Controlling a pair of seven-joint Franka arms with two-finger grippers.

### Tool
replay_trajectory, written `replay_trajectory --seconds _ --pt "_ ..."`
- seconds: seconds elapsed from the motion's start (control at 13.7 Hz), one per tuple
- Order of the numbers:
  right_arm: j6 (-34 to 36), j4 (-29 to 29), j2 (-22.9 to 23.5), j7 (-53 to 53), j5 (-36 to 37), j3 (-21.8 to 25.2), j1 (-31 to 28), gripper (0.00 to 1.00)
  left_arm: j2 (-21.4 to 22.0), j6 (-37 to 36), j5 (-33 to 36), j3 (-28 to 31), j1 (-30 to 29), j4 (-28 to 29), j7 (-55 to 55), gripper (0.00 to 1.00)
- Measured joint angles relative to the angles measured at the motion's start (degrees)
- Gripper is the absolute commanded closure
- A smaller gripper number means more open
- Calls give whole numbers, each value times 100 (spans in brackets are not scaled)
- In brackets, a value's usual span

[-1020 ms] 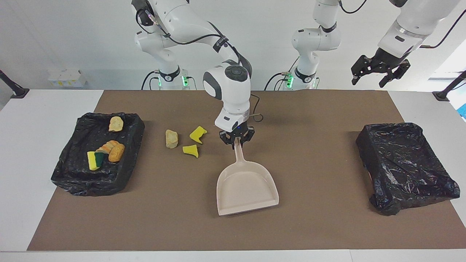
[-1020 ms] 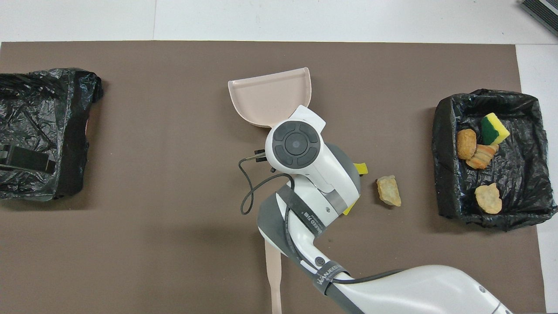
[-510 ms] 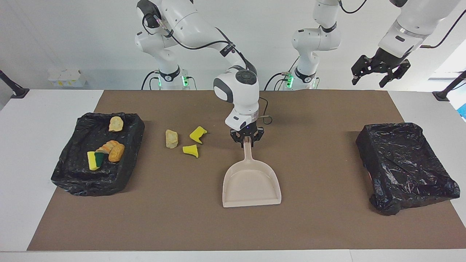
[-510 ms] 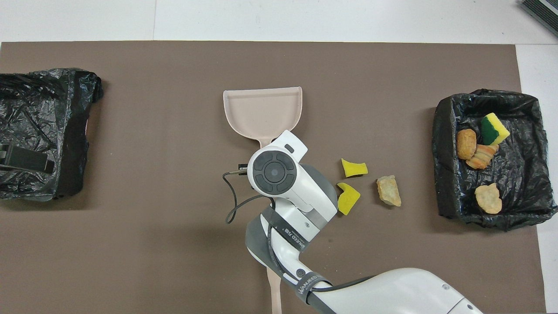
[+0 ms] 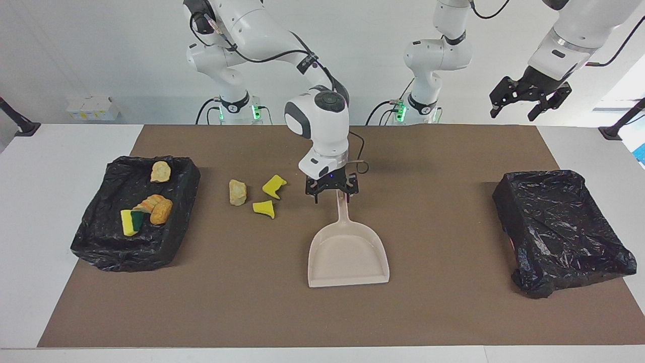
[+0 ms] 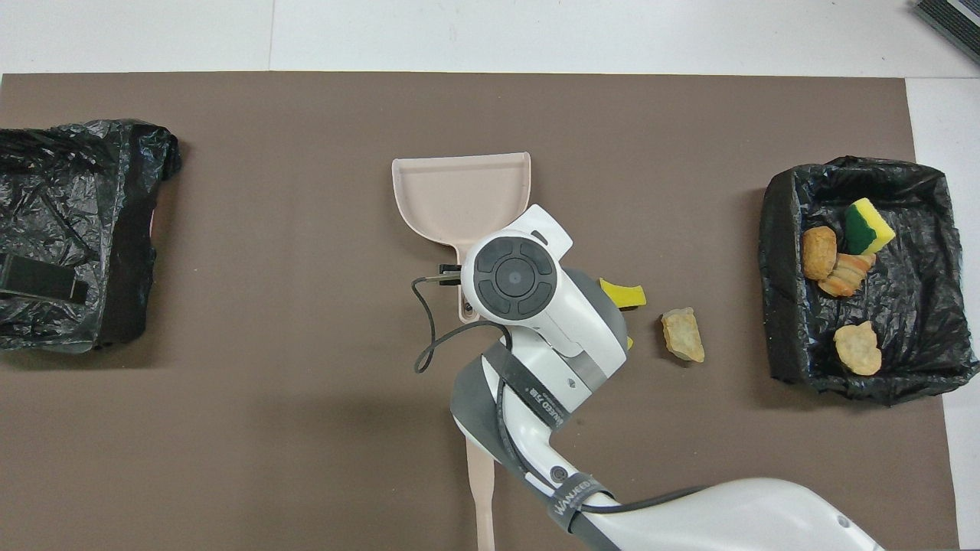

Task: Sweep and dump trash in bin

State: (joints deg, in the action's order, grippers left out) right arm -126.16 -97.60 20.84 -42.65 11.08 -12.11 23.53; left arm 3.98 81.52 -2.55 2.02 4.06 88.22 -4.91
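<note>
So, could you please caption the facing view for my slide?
Right gripper open over the dustpan handle; three scraps on the mat, left gripper waiting raised.

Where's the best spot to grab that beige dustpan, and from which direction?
Grip the dustpan by its narrow handle, coming straight down from above. The pan lies flat on the mat with the handle pointing toward the robots, slim enough for two fingers. The open right gripper already sits over the handle near the pan.

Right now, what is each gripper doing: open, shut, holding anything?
Right gripper: open, above the dustpan handle, holding nothing.
Left gripper: open, empty, waiting raised.
</note>
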Motion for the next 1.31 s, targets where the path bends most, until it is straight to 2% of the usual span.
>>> replay_trajectory --seconds 0.22,0.44,0.66,0.95,1.17,1.31 --pt "1038 132 -605 432 27 21 -334 0 0 0 0 -5 2 0 0 0" --pt "1758 394 -817 1069 55 60 -1031 0 0 0 0 -47 16 0 0 0" --pt "1928 583 -815 1919 -142 74 -1835 0 0 -5 0 -71 20 0 0 0" --pt "2302 625 -839 2018 -493 149 -2689 0 0 -10 0 -61 17 0 2 0" --pt "2626 636 -950 2058 -714 163 -2953 0 6 112 -5 -136 175 106 71 0" --pt "2999 499 -1120 2044 -837 118 -2903 0 -8 746 -8 -191 673 469 749 0"
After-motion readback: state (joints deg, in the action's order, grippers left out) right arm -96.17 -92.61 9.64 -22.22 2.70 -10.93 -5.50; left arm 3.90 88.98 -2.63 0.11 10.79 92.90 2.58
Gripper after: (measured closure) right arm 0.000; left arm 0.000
